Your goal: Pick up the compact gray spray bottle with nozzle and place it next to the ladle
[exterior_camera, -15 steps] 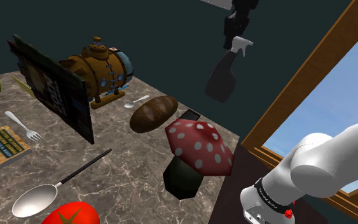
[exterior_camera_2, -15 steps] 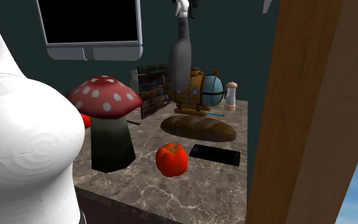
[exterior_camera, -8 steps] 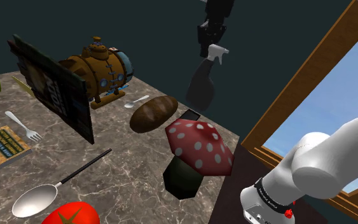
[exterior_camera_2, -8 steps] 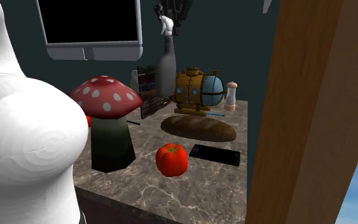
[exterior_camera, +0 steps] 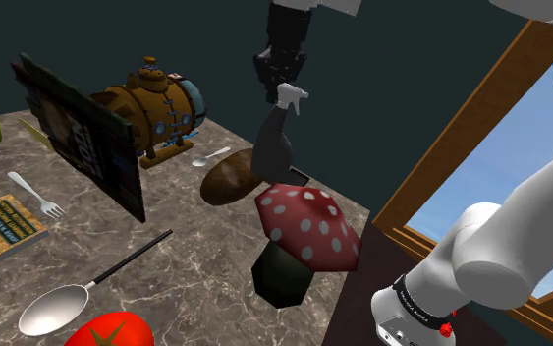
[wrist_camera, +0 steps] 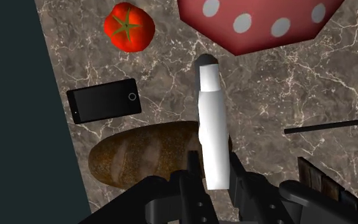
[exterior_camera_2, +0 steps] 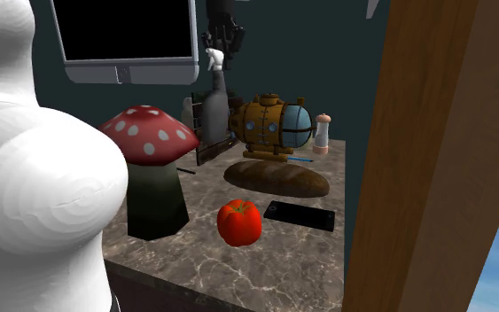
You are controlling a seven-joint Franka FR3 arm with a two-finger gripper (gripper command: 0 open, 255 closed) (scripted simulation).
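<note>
Shoulder view: the hand (exterior_camera: pixel 284 81) is gripping the dark gray spray bottle (exterior_camera: pixel 273 149) by its white nozzle, upper middle of frame. The bottle is hanging tilted in the air, above the bread loaf (exterior_camera: pixel 227 179) and the spotted mushroom (exterior_camera: pixel 308 226). Judgement: it is being lowered toward the desk. The ladle (exterior_camera: pixel 63 303) is lying at lower left on the desk (exterior_camera: pixel 195 270), well apart from the bottle.

Second exterior view: the bottle (exterior_camera_2: pixel 214 113) is hanging under the hand (exterior_camera_2: pixel 222 42), upper middle, clear of the desk (exterior_camera_2: pixel 292 257).

Wrist view: both fingers are clasping the bottle (wrist_camera: pixel 210 121). Beneath it are lying the loaf (wrist_camera: pixel 139 156), a phone (wrist_camera: pixel 103 100) and a tomato (wrist_camera: pixel 129 27). A thin black rod (wrist_camera: pixel 330 126) is showing beside the mushroom cap (wrist_camera: pixel 260 22), likely the ladle's handle.
</note>
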